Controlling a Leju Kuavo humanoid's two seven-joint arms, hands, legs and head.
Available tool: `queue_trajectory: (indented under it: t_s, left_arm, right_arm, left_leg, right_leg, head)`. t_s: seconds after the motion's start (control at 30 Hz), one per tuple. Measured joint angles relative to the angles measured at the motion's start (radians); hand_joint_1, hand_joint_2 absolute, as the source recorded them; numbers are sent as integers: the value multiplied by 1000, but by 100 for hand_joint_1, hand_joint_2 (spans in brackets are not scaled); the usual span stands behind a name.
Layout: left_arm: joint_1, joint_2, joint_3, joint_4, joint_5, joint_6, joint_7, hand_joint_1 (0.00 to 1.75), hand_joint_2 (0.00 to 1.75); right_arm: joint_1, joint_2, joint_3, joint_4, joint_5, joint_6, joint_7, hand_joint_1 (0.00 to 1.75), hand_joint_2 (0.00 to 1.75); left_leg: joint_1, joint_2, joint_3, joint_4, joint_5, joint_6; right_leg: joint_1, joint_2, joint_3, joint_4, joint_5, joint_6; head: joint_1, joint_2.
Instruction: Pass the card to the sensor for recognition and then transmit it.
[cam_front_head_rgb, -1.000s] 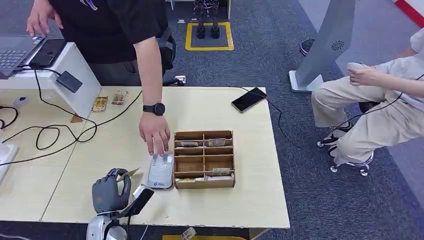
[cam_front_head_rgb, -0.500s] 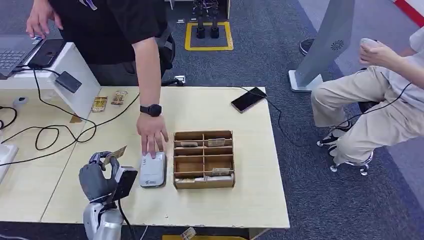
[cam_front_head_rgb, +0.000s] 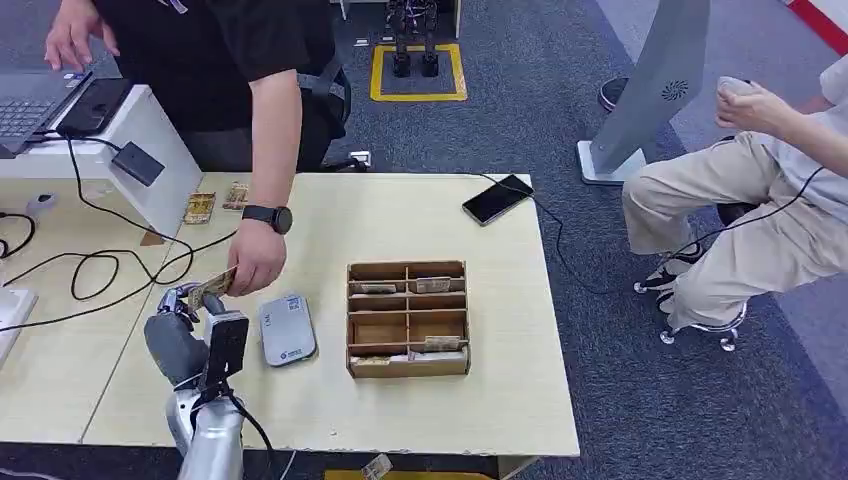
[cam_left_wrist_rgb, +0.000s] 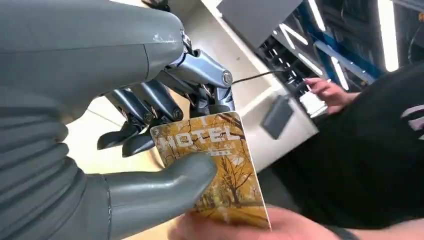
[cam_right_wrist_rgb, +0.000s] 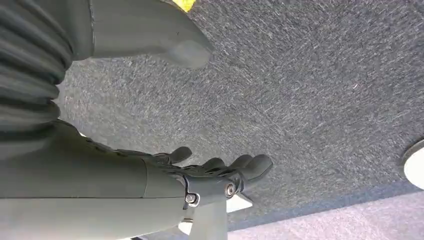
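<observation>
Left hand (cam_front_head_rgb: 178, 335) still pinches the card (cam_left_wrist_rgb: 215, 165) — person's hand (cam_front_head_rgb: 255, 268) now grips it, off the sensor (cam_front_head_rgb: 287, 330).

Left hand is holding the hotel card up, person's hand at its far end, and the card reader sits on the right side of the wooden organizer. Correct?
Not quite. In the head view the card reader lies left of the wooden organizer, not right. The left hand does hold the hotel card, with the person's hand on it.

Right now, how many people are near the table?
2: a standing person behind the table, touching the card; a seated person off to the right.
</observation>
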Motion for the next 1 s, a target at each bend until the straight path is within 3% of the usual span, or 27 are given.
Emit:
queue_trajectory:
  t_s: [0.2, 0.4, 0.43, 0.47, 0.6, 0.63, 0.83, 0.97, 1.0]
  left_arm:
    - [-21, 0, -84, -57, 62, -2, 35, 175, 175]
    - [-29, -2, -108, -69, 66, -2, 41, 175, 175]
    - [-29, -2, -108, -69, 67, -3, 40, 152, 175]
    - [-29, -2, -108, -69, 69, -3, 40, 0, 175]
    - [-29, -2, -108, -69, 100, -3, 31, 0, 175]
    - [-29, -2, -108, -69, 112, -3, 25, 0, 0]
    - [-29, -2, -108, -69, 193, -3, 5, 0, 0]
    - [-29, -3, -109, -74, 303, -3, -28, 0, 0]
    - [-29, -3, -111, -75, 316, -3, -28, 0, 175]
  right_arm:
    - [0, 0, 0, -3, 4, 0, 1, 0, 175]
    - [-1, 0, 0, -4, 13, 0, 2, 0, 175]
    - [-1, 0, 0, -4, 13, 0, 2, 0, 175]
    - [-1, 0, 0, -4, 14, 0, 2, 0, 175]
    - [-2, 0, 0, -4, 16, 0, 3, 0, 175]
    - [-3, 0, 0, -4, 18, 0, 3, 0, 175]
    - [-3, 0, 0, -4, 21, 0, 3, 0, 175]
    - [-3, 0, 0, -11, 15, 0, 8, 0, 175]
    - [-3, 0, 0, -12, 13, 0, 6, 0, 175]
  left_leg:
    - [0, 0, 0, 0, 0, 0]
    - [0, 0, 0, 0, 0, 0]
    - [0, 0, 0, 0, 0, 0]
    - [0, 0, 0, 0, 0, 0]
    - [0, 0, 0, 0, 0, 0]
    - [0, 0, 0, 0, 0, 0]
    - [0, 0, 0, 0, 0, 0]
    - [0, 0, 0, 0, 0, 0]
    - [0, 0, 0, 0, 0, 0]
  right_leg:
    - [0, 0, 0, 0, 0, 0]
    - [0, 0, 0, 0, 0, 0]
    - [0, 0, 0, 0, 0, 0]
    - [0, 0, 0, 0, 0, 0]
    - [0, 0, 0, 0, 0, 0]
    - [0, 0, 0, 0, 0, 0]
    - [0, 0, 0, 0, 0, 0]
    - [0, 0, 0, 0, 0, 0]
    - [0, 0, -1, 0, 0, 0]
  head:
    - [0, 0]
    - [0, 0]
    - [0, 0]
    - [0, 0]
    - [0, 0]
    - [0, 0]
    - [0, 0]
    - [0, 0]
    - [0, 0]
